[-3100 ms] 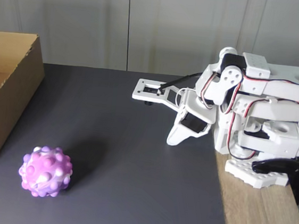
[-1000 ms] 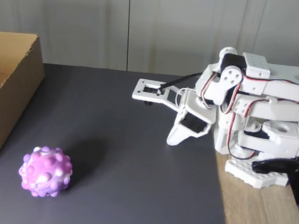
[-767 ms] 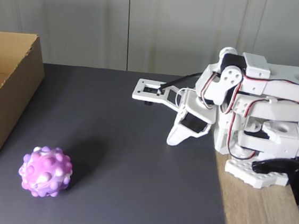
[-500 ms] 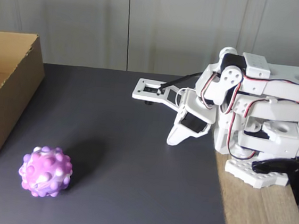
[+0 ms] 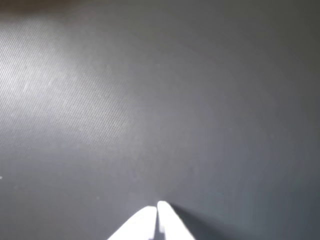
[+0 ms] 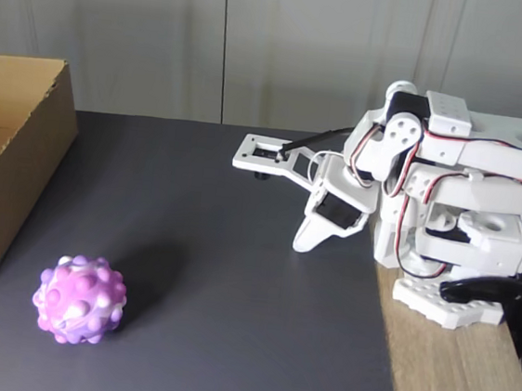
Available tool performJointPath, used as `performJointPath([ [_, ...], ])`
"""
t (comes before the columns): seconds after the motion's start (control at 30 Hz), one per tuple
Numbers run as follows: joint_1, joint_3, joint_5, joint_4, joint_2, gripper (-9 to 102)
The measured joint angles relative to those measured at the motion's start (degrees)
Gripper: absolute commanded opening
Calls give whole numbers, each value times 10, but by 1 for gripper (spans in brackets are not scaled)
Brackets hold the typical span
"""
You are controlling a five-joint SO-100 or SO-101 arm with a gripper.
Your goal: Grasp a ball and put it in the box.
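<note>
The ball (image 6: 80, 300), bumpy and mottled purple, pink and white, rests on the dark mat near the front left in the fixed view. The brown cardboard box (image 6: 17, 165) stands open-topped at the left edge, just behind and left of the ball. My white arm is folded at the right, and its gripper (image 6: 305, 242) points out nearly level over the mat, far to the right of the ball. In the wrist view the two white fingertips (image 5: 148, 216) meet at the bottom edge, so the gripper (image 5: 156, 209) is shut with nothing in it, above bare mat.
A dark grey mat (image 6: 234, 277) covers most of the table. Bare wood (image 6: 451, 388) shows at the right, where the arm's base (image 6: 459, 263) is clamped. A pale panelled wall runs behind.
The arm's upper bracket and gripper have shifted a little. The ball and box have not moved.
</note>
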Motion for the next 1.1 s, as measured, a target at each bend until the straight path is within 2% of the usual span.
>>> performJointPath([
  [0.3,-18,4,31,-96,-6,1],
  [0.6,-82,-70,37,-105,-23,0],
  [0.87,-158,-258,6,-166,-234,0],
  [1.1,-189,-418,3,-236,-437,0],
])
